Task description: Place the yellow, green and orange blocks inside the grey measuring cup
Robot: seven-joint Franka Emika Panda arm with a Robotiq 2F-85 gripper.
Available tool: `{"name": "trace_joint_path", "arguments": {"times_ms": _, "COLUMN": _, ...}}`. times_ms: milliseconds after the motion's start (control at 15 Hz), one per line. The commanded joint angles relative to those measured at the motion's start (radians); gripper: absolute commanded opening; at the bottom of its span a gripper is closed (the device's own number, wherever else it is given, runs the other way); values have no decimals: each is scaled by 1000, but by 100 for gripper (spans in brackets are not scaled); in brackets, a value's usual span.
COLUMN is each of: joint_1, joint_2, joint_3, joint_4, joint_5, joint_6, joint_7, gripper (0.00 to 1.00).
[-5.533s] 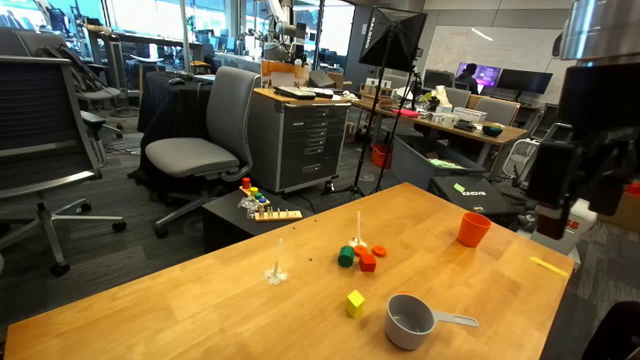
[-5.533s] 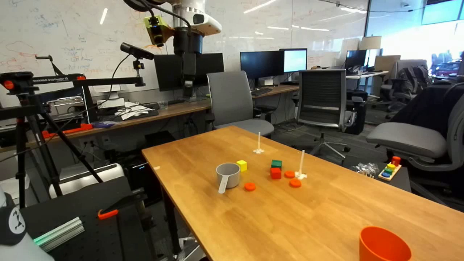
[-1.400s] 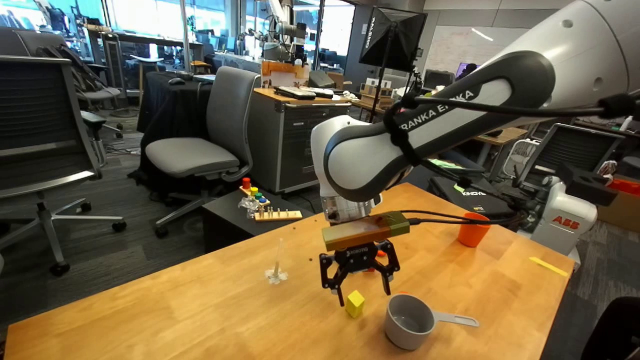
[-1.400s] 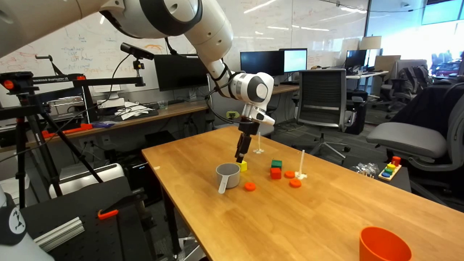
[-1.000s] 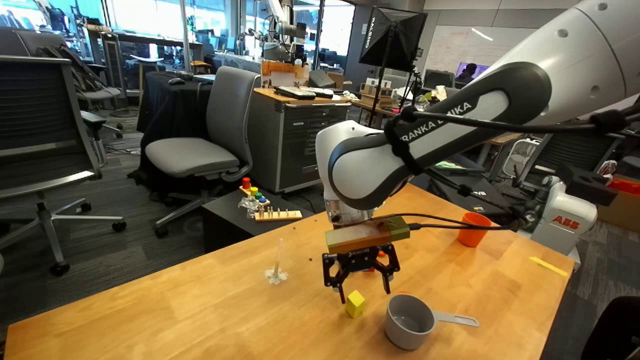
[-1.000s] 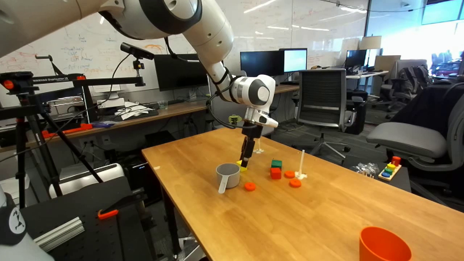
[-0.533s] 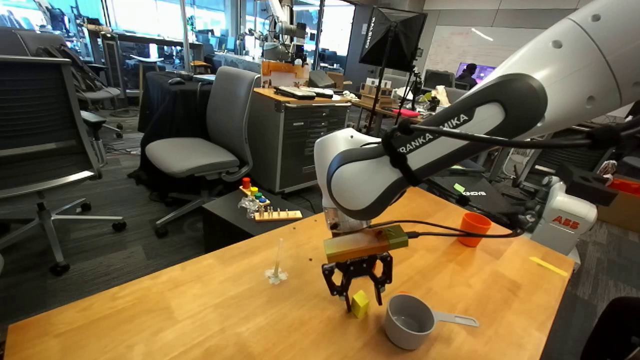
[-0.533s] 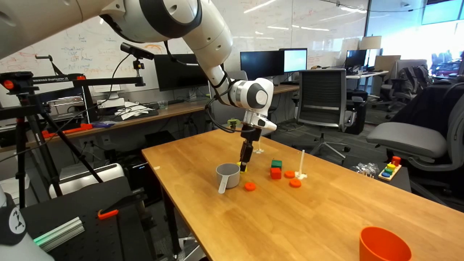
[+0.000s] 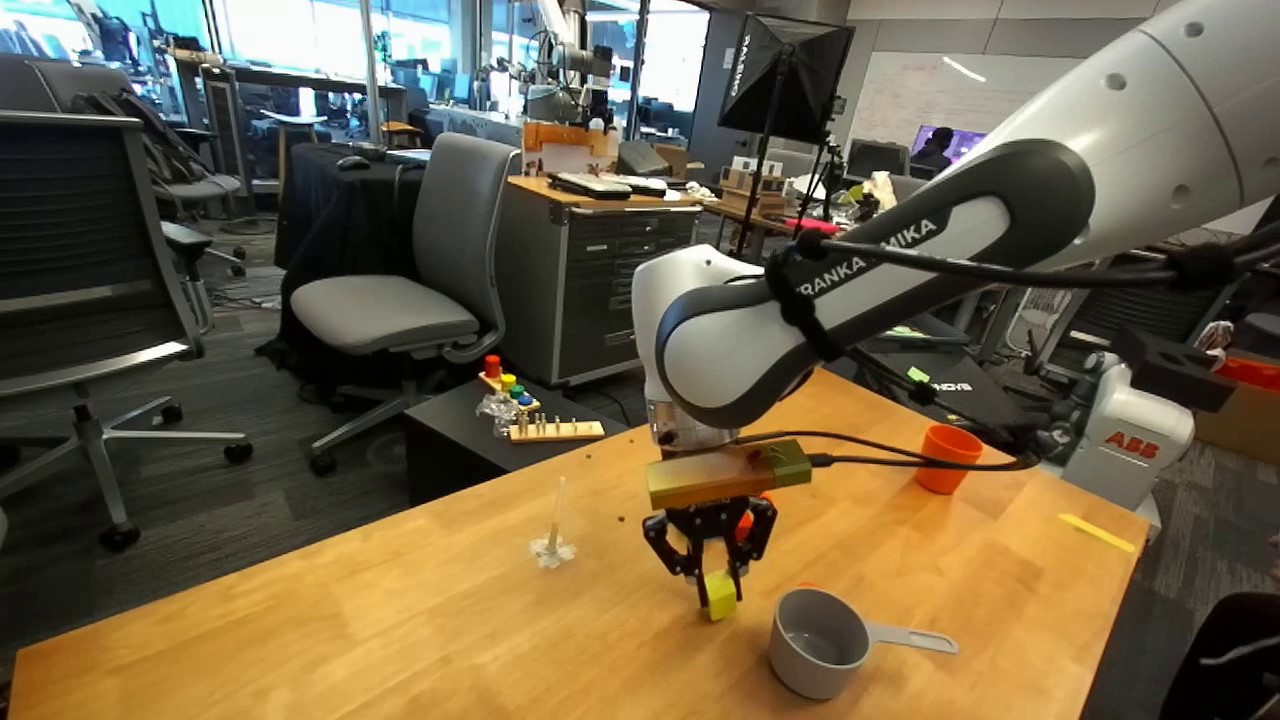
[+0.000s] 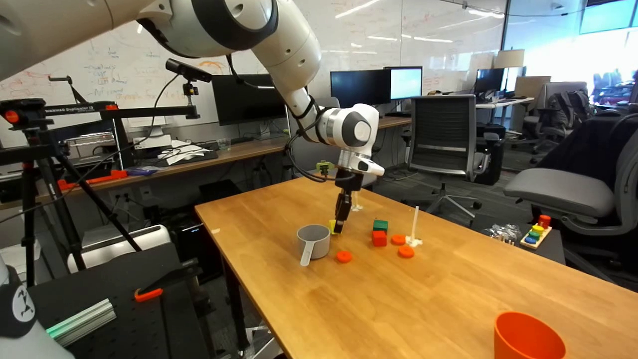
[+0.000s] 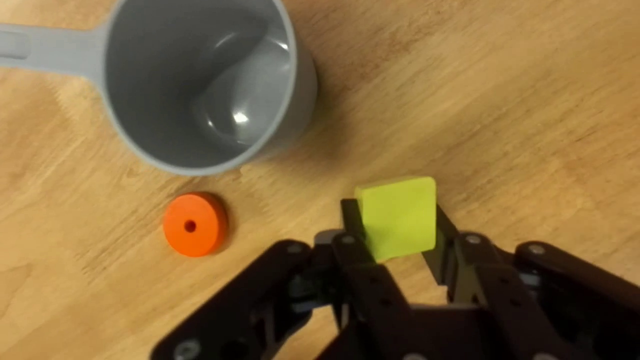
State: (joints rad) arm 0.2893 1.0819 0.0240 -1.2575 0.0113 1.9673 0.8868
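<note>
The pincer [image 9: 721, 600] pointed down and was clamped on the yellow block [image 11: 398, 222], a jaw against each of two opposite sides. That block was low, on the tabletop [image 10: 398, 309] or just above it; which of the two I could not tell. It was outside the grey cup [image 11: 302, 105] but near it. The grey cup stood upright on the tabletop, its handle on the side away from the yellow block; in the wrist view its inner floor caught the light. An orange disc [image 11: 202, 230] with a hole in its middle lay flat near the grey cup, apart from both it and the pincer. In an exterior view the green block [image 10: 380, 225] sat right behind the red block [image 10: 379, 239]; whether they touched I could not tell. Just beside the red block lay a second disc [image 10: 398, 240], next to the foot of a white peg [image 10: 415, 224], and in front of it a third disc [image 10: 406, 253]. A further peg [image 9: 556, 522] stood well apart from that one. The orange cup [image 9: 944, 481] stood mouth up near an edge, well apart from the blocks.
</note>
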Motion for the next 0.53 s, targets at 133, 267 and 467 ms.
{"name": "trace_joint_path", "arguments": {"times_ms": 133, "joint_1": 24, "joint_2": -223, "joint_3": 3, "joint_4": -105, "joint_5": 9, "joint_6": 20, "joint_7": -4, "gripper": 8}}
{"name": "trace_joint_path", "arguments": {"times_ms": 267, "joint_1": 21, "joint_2": -305, "joint_3": 32, "joint_4": -141, "joint_5": 38, "joint_6": -3, "joint_7": -12, "gripper": 8}}
{"name": "trace_joint_path", "arguments": {"times_ms": 467, "joint_1": 17, "joint_2": -444, "joint_3": 82, "joint_4": -282, "joint_5": 103, "joint_6": -28, "joint_7": -13, "gripper": 9}}
